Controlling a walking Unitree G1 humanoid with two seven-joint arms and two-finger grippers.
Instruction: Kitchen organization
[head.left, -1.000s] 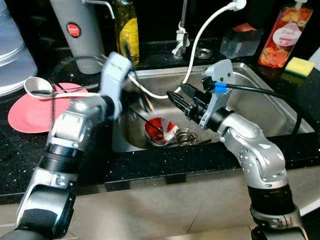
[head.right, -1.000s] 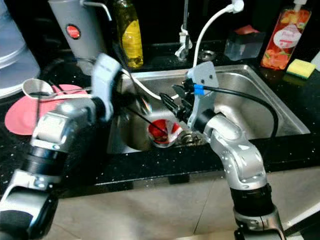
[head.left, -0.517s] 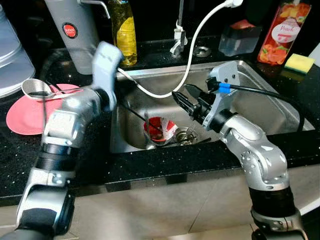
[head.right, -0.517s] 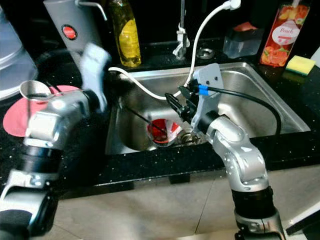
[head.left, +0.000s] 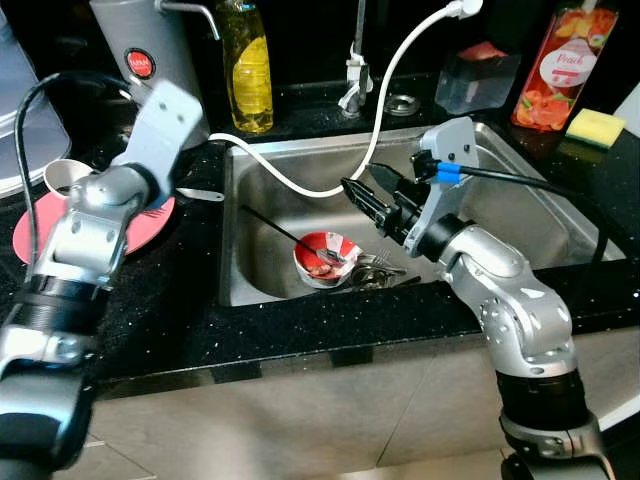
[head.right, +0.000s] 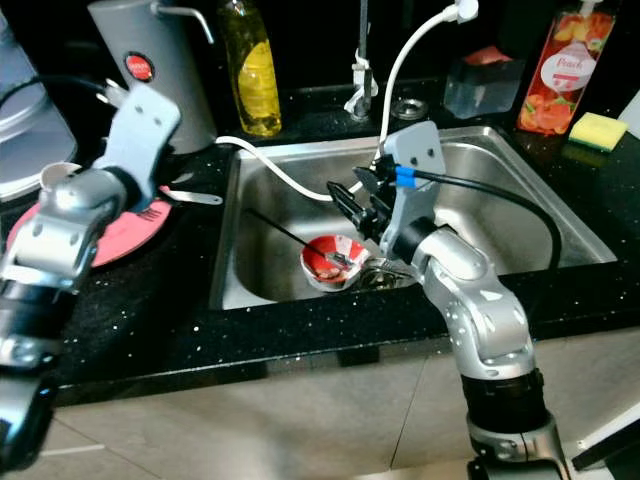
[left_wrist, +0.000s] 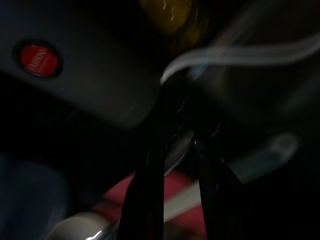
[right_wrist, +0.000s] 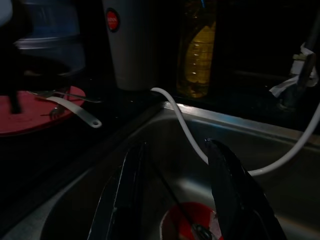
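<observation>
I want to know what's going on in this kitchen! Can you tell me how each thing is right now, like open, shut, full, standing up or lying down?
Right gripper: open, over the sink.
Left gripper: over the pink plate, fingers apart.
Bowl: in the sink, upright, dirty, with a black-handled utensil in it.
Sink: no standing water visible.
Pink plate: flat on the counter.
Yellow bottle: upright, mostly full.
Sponge: lying on the counter.

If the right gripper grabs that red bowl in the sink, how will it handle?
The red bowl sits tilted by the drain, so it probably rocks when nudged. The utensil leaning in it could slide out. The steel sink likely lets it skid.
</observation>
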